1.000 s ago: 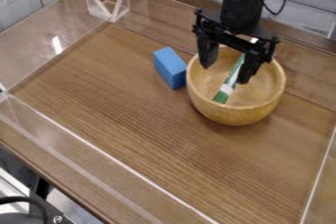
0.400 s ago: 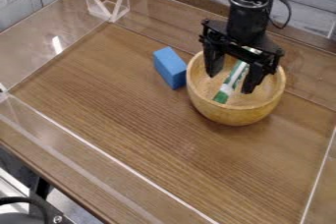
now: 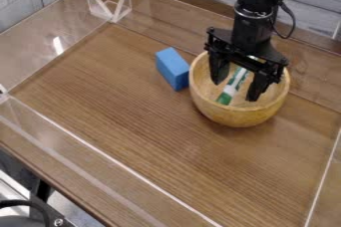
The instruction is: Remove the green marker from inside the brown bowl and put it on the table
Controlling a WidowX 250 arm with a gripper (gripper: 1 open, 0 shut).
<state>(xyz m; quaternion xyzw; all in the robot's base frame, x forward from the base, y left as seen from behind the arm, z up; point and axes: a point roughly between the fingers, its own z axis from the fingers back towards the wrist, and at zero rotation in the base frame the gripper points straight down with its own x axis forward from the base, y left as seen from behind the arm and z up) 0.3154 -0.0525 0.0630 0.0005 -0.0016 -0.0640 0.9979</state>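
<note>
The brown bowl (image 3: 226,111) sits right of centre on the table (image 3: 120,112). Inside it the green marker (image 3: 233,86) lies slanted, white barrel with a green end low near the bowl's bottom. My gripper (image 3: 240,84) points straight down into the bowl, black fingers spread wide, one on each side of the marker. It is open and its fingers do not clasp the marker. The fingers hide part of the bowl's far rim.
A small blue block (image 3: 170,68) lies on the table just left of the bowl. Low clear acrylic walls (image 3: 40,47) run round the tabletop. A folded clear piece (image 3: 107,4) stands at the back left.
The gripper has sunk a little deeper into the bowl around the marker, still spread wide. The marker, bowl and blue block have stayed in place.
</note>
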